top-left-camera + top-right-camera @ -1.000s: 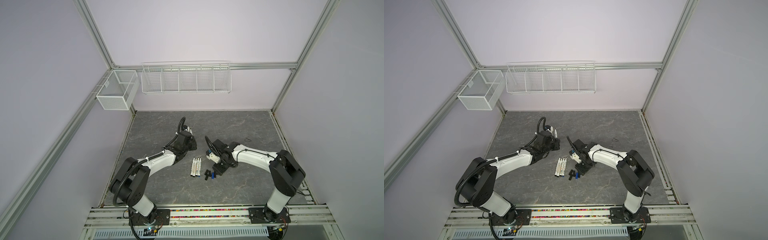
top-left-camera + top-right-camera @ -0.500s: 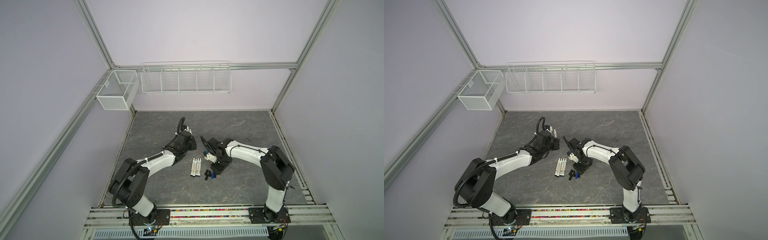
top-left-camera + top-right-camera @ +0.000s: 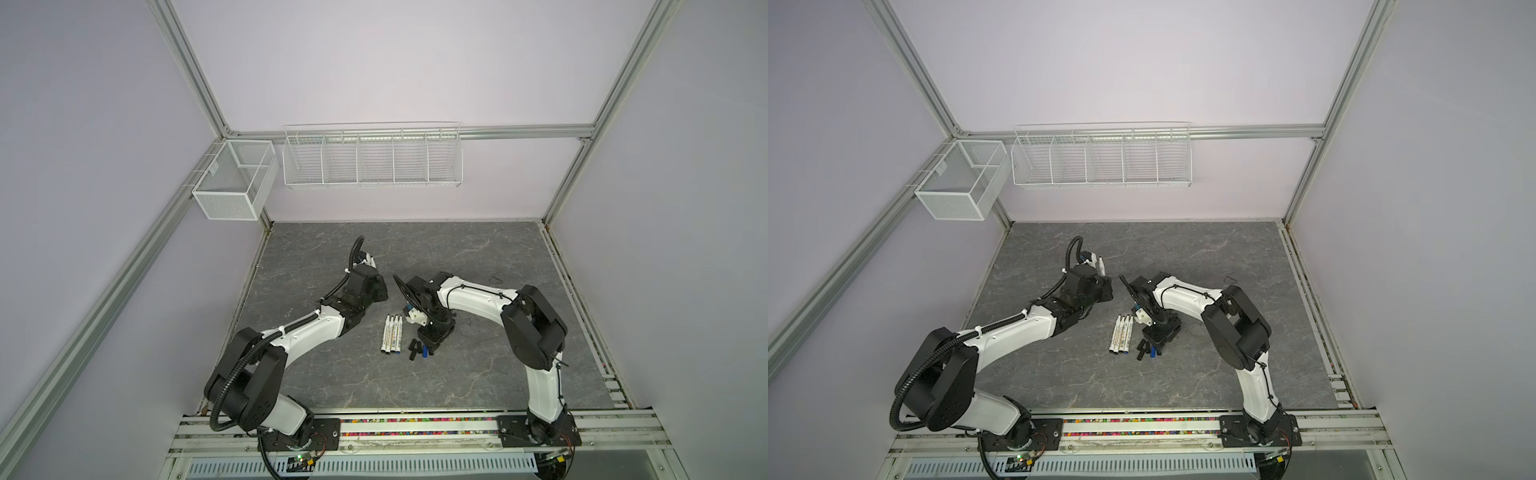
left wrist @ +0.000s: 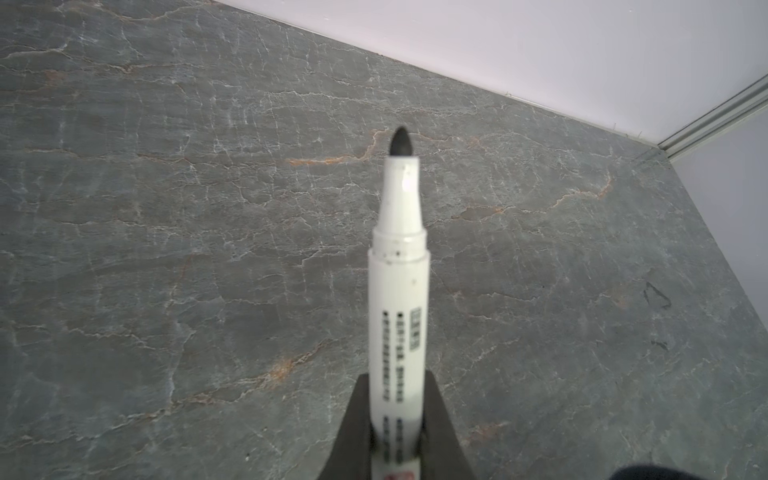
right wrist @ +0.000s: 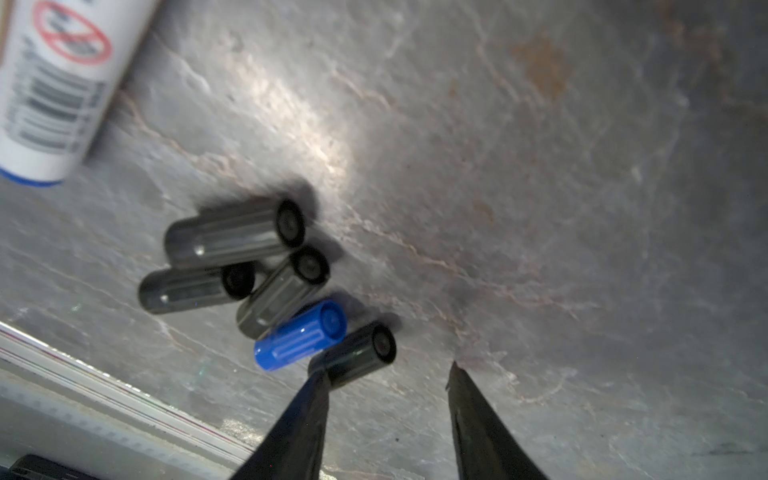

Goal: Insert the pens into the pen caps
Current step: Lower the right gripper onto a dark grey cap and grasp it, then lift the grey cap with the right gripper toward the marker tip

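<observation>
My left gripper is shut on a white pen whose black tip points out over the table; in a top view this pen sticks up from the left gripper. Three pens lie side by side mid-table in both top views. The pen caps, several black and one blue, lie clustered just right of them. My right gripper stands open, low beside the cluster, one fingertip against the nearest black cap, nothing between the jaws.
A blue-ended pen lies at the edge of the right wrist view. A white wire rack hangs on the back wall and a mesh box on the left wall. A metal rail runs along the front edge.
The right arm has swung its elbow round and brought its gripper down next to the caps, jaws slightly narrower. The left arm and its pen have shifted slightly left.
</observation>
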`<state>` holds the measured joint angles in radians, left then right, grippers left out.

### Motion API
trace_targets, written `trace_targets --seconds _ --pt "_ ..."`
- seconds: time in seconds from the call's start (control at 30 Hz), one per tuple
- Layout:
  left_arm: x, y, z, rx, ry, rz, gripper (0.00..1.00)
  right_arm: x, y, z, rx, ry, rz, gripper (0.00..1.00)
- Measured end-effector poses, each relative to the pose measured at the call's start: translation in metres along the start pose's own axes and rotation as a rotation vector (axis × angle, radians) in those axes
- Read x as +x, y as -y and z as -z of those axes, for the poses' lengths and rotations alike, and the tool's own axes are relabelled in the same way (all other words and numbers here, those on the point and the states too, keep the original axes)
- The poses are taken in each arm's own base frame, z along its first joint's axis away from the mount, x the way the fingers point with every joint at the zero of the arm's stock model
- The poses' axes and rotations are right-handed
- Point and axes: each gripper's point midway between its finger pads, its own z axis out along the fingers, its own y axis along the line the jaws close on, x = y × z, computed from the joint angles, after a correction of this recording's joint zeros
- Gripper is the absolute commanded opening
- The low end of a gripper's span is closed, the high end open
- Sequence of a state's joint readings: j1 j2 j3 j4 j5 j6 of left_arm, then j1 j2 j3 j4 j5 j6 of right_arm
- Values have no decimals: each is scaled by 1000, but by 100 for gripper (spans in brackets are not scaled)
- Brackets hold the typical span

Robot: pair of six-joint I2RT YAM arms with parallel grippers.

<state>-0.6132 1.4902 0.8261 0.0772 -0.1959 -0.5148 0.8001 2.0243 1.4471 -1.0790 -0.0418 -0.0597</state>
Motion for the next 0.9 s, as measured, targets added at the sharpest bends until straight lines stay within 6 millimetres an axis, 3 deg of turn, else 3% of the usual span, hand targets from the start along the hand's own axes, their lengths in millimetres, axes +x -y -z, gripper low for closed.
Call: trace_targets --seconds 0.9 --pt "-1 -1 0 -8 5 -1 0 -19 24 -1 140 -29 -64 37"
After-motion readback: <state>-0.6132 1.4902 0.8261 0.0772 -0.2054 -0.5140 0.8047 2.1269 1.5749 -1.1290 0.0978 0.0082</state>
